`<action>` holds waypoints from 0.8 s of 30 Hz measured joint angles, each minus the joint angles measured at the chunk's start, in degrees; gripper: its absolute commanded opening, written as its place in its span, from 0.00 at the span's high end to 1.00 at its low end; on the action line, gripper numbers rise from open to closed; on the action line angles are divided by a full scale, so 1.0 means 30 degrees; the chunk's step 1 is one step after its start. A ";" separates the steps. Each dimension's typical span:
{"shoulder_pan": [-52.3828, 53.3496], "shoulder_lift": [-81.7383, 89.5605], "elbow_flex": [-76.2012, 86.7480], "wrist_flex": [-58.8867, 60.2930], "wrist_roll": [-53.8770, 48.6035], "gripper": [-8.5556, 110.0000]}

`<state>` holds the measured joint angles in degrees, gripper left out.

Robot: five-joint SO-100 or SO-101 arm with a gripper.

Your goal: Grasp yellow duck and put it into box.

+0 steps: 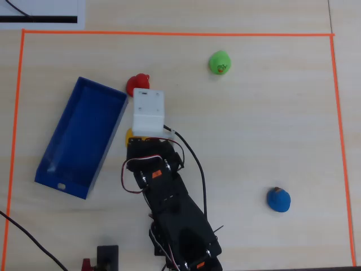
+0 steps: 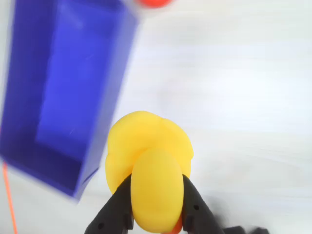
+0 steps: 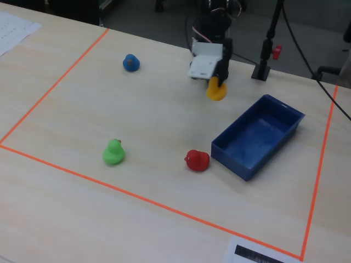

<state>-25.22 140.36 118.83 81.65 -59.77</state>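
In the wrist view the pincer (image 2: 156, 214) is clamped on the yellow duck (image 2: 148, 161) — black fingers (image 2: 122, 207) press both its sides. Just left of the pincer lies the box (image 2: 63, 92), open-topped. Farther on, near the box's far corner, a red duck (image 1: 137, 83) rests on the counter (image 1: 254, 130).

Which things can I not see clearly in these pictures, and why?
- Yellow duck, overhead view: mostly hidden under the white camera housing.
- Claw, wrist view: fingertips hidden behind the duck.
- Red duck, wrist view: cut off by the top edge, blurred.
- Box, wrist view: blurred, left side cropped.
- Blue duck, fixed view: too small for detail.
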 measured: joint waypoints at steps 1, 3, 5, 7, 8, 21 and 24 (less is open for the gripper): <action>-0.0996 -0.0498 -0.0557 0.0117 0.0234 0.93; -0.2842 -0.1758 -0.1816 0.0146 0.0879 0.93; -0.4336 -0.3281 -0.3193 0.0146 0.1348 0.93; -0.5391 -0.5127 -0.4746 0.0146 0.1758 0.93; -0.5625 -0.6035 -0.5479 0.0146 0.1875 0.93; -0.5947 -1.8076 -1.3623 -0.1670 0.2344 0.93; -0.5947 -2.0215 -1.4795 -0.1787 0.2549 0.93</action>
<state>-43.07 79.72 74.44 76.29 -52.12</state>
